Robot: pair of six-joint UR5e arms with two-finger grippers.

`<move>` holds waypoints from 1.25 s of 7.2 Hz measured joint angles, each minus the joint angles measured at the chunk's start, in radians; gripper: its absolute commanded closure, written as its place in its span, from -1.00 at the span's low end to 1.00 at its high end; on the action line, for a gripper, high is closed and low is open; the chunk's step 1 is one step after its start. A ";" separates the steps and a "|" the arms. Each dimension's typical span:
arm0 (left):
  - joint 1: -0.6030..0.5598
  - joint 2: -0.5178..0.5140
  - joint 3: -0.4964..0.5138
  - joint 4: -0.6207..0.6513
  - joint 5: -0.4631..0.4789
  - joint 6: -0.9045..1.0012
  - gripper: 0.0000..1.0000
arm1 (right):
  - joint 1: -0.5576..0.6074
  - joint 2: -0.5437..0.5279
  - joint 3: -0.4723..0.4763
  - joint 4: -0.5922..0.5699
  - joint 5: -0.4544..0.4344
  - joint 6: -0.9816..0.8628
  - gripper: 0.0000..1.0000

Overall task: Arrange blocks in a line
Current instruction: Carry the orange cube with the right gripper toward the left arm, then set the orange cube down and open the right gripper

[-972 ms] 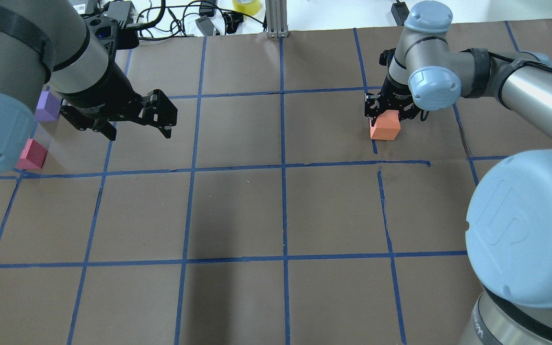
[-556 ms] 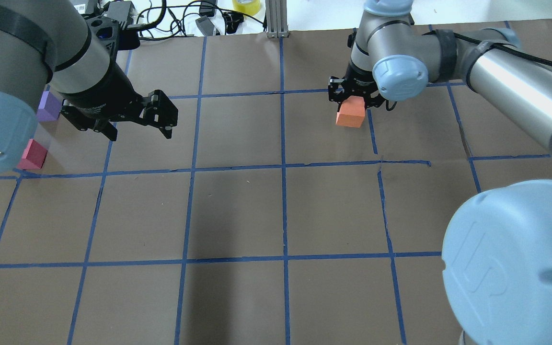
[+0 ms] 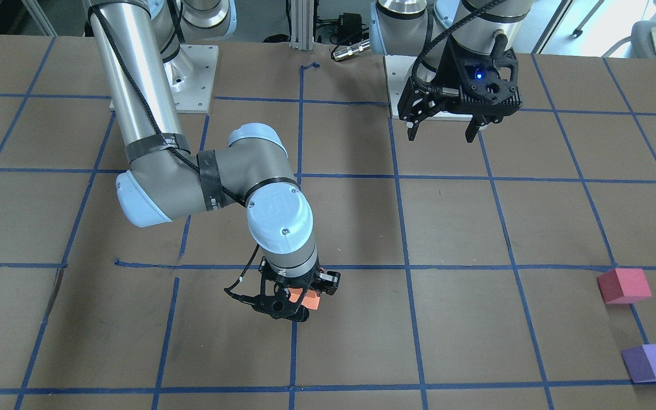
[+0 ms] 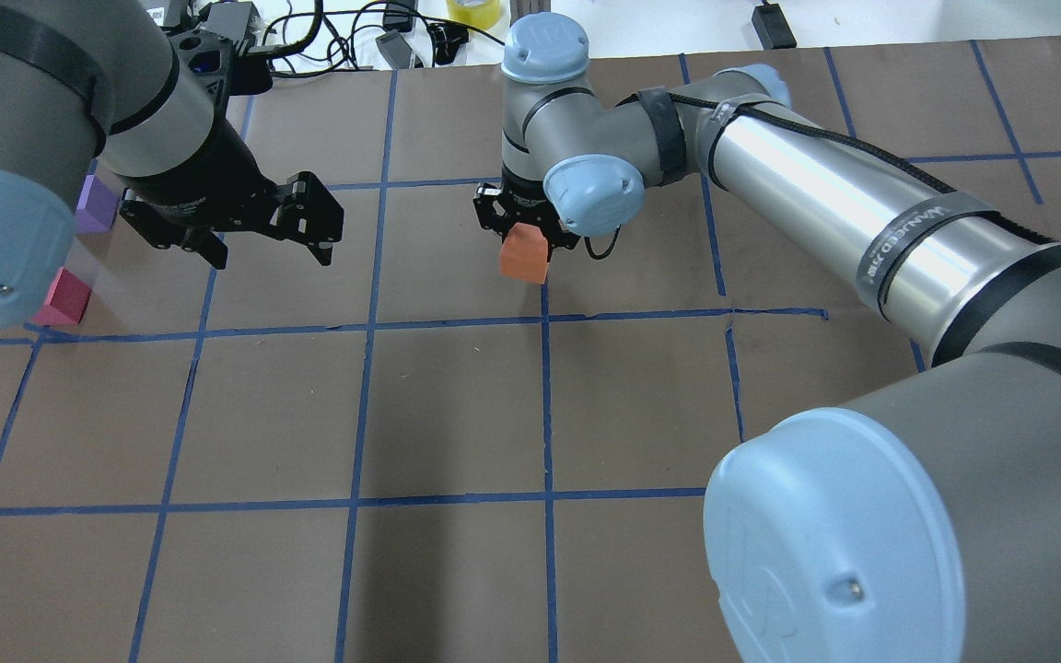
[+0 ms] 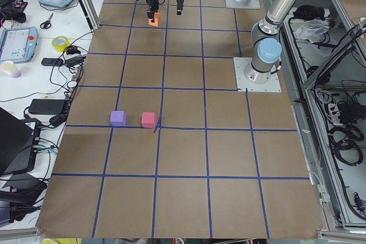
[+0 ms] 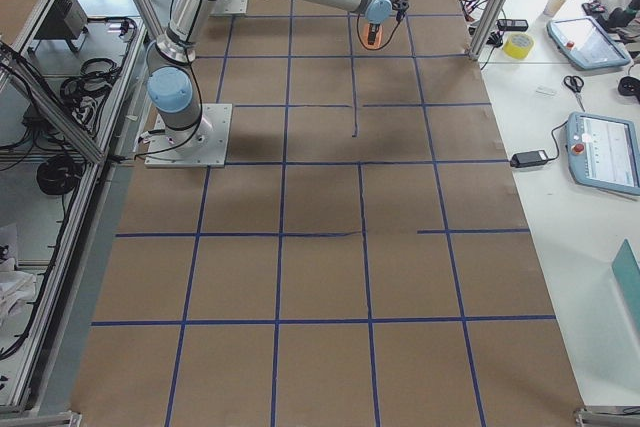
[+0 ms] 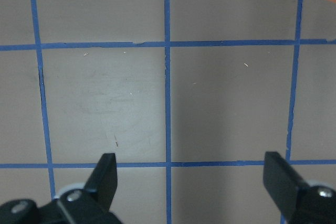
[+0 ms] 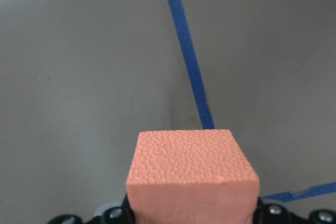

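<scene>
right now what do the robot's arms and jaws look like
The left arm and right arm are silver-grey tubes with pale blue round joint caps. A black cable held by black bands runs along the right arm. The jaws are black.

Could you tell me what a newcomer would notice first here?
The right claw, shut on a small orange foam cube, hangs over the table's centre. The left claw is open and empty; a pink-red foam cube and a purple foam cube sit apart at its left end.

table [image 6: 320,277]: brown paper, blue tape grid | side bench [image 6: 590,247]: white (cluttered)
</scene>
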 measured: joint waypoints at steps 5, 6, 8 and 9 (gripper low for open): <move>0.002 0.006 0.005 0.007 0.007 -0.004 -1.00 | 0.023 0.032 0.005 -0.007 -0.045 -0.084 -0.39; 0.003 0.006 0.002 0.024 0.011 -0.014 -1.00 | 0.025 0.032 0.006 -0.016 -0.046 -0.082 -0.99; 0.003 -0.002 0.001 0.065 0.013 -0.016 -0.86 | 0.028 0.030 0.008 -0.019 -0.046 -0.080 -1.00; 0.005 -0.018 -0.001 0.098 0.012 -0.009 -0.96 | 0.024 0.026 0.004 -0.017 -0.047 -0.096 -1.00</move>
